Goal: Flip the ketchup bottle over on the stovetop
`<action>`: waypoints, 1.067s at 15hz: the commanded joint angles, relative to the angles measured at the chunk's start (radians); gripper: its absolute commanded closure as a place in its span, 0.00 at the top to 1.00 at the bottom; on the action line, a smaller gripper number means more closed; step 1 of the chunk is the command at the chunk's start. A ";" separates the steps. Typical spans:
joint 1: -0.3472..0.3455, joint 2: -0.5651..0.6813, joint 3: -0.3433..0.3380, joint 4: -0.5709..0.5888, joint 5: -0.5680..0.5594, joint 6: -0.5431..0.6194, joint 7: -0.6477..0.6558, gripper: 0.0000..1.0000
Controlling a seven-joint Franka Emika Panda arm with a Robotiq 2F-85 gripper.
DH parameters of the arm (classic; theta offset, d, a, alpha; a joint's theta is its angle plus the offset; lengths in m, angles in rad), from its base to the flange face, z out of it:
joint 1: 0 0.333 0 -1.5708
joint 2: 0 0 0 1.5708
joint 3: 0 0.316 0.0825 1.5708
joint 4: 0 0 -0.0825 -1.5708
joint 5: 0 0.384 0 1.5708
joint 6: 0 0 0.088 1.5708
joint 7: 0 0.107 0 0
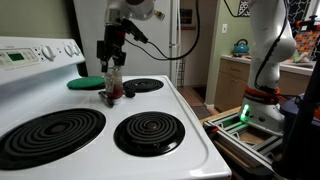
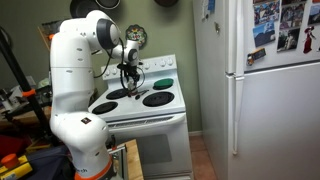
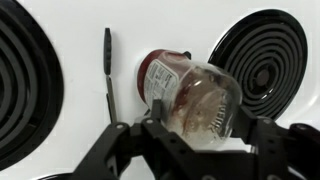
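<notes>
**Gripper on the ketchup bottle, mid-stovetop**

Wrist view, foreground: the gripper (image 3: 200, 125), its two dark fingers (image 3: 150, 128) set on either side of the ketchup bottle (image 3: 185, 90) and apparently pressed against its clear wall, so it is judged clamped on the bottle. The bottle's clear end lies toward the camera and its dark red contents farther off. Beyond it is the glossy white stovetop (image 3: 80, 60), with a slim dark utensil (image 3: 108, 65) lying just beside the bottle and a black coil burner (image 3: 265, 55) on the far side.

In an exterior view the gripper (image 1: 111, 68) grips the bottle (image 1: 110, 90) from above. The bottle is roughly upright near the middle of the stovetop (image 1: 190, 120), and whether its lower end touches the surface cannot be told. A flat green disc (image 1: 85, 83) rests behind it.

Handling, as a judgement: the bottle is probably light, smooth and slightly yielding, and its contents will shift when it is turned. A firm hold across the mid-body – not the cap – should keep it from slipping or twisting.
</notes>
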 commanded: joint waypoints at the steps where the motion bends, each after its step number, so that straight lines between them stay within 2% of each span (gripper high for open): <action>1: 0.025 0.022 -0.027 0.034 -0.013 -0.040 0.031 0.41; 3: 0.025 0.016 -0.034 0.041 -0.010 -0.072 0.045 0.38; 11: 0.030 -0.032 -0.059 0.052 -0.081 -0.272 0.084 0.38; 16: 0.050 -0.044 -0.076 0.068 -0.208 -0.404 0.135 0.38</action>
